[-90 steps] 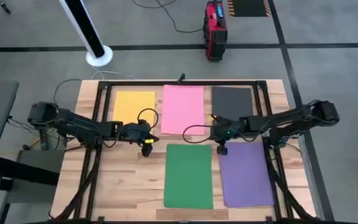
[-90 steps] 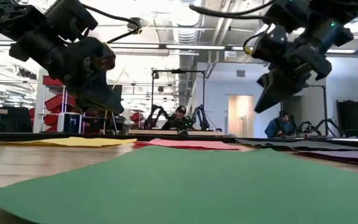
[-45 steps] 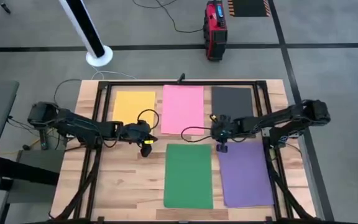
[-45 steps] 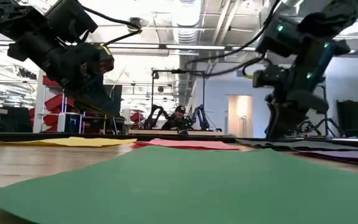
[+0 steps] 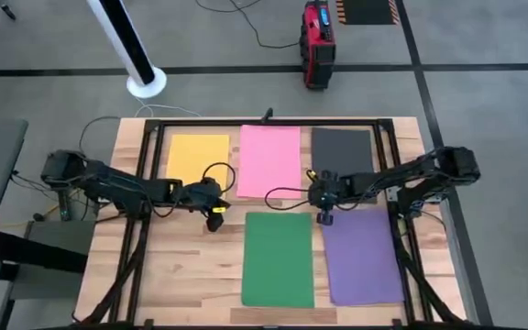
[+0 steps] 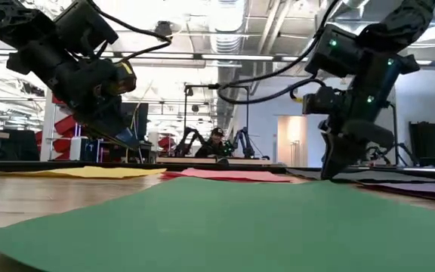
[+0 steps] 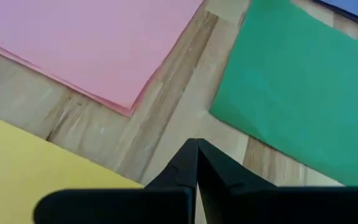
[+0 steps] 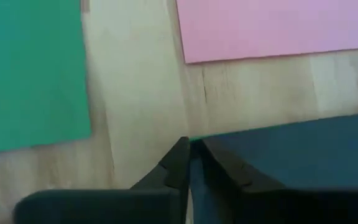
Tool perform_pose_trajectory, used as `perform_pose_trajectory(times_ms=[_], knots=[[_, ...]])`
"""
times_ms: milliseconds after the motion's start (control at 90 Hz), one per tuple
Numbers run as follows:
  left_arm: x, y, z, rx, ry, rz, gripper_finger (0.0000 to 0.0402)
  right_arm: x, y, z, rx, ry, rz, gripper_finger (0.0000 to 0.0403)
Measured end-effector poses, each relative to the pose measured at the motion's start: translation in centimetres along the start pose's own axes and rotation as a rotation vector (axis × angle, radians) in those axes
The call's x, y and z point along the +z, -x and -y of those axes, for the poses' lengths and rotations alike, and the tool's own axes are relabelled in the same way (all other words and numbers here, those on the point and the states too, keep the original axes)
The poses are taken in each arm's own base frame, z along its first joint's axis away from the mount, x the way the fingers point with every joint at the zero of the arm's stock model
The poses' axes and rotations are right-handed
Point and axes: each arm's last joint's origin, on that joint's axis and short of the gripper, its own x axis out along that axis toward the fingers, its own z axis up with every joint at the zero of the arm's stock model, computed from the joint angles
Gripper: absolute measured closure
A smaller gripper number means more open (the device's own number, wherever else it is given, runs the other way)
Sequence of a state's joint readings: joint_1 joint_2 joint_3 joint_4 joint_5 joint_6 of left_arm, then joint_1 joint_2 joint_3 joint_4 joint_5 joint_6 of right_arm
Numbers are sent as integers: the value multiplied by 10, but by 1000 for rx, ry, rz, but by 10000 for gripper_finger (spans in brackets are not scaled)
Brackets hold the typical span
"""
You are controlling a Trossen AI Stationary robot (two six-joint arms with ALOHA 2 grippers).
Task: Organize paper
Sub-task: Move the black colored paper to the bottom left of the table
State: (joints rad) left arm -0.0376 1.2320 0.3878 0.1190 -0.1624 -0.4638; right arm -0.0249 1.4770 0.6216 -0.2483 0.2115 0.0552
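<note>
Your right tool (image 5: 324, 217): fingers closed together, tips low at the dark grey sheet's near left corner.

Your left tool (image 5: 215, 222): fingers closed, empty, above bare counter (image 5: 191, 266) between yellow sheet (image 5: 197, 158), pink sheet (image 5: 269, 160) and green sheet (image 5: 278, 259).

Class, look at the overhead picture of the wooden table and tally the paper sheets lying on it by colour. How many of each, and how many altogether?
Yellow rectangular paper sheet: 1
Pink rectangular paper sheet: 1
Dark grey rectangular paper sheet: 1
Green rectangular paper sheet: 1
Purple rectangular paper sheet: 1
Total: 5 sheets
</note>
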Motion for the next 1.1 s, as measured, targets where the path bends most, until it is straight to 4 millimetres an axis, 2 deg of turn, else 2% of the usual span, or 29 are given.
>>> perform_pose_trajectory(times_ms=[222, 533, 711, 900, 989, 1100], knots=[[0, 0, 0, 1, 1, 0, 401, 2, 10, 2, 2, -9, 29, 401], [7, 0, 1, -21, -33, 65, 402, 6, 41, 2, 22, -17, 145, 402], [38, 2, 0, -26, -162, 241, 401, 6, 52, 6, 23, -29, 185, 403], [79, 10, 5, 7, -417, 379, 401, 7, 57, 7, 25, -41, 205, 403], [92, 5, 7, -16, -506, 385, 391, 7, 58, 7, 25, -42, 209, 403], [106, -13, 13, -56, -571, 362, 366, 7, 58, 7, 25, -42, 208, 403]])
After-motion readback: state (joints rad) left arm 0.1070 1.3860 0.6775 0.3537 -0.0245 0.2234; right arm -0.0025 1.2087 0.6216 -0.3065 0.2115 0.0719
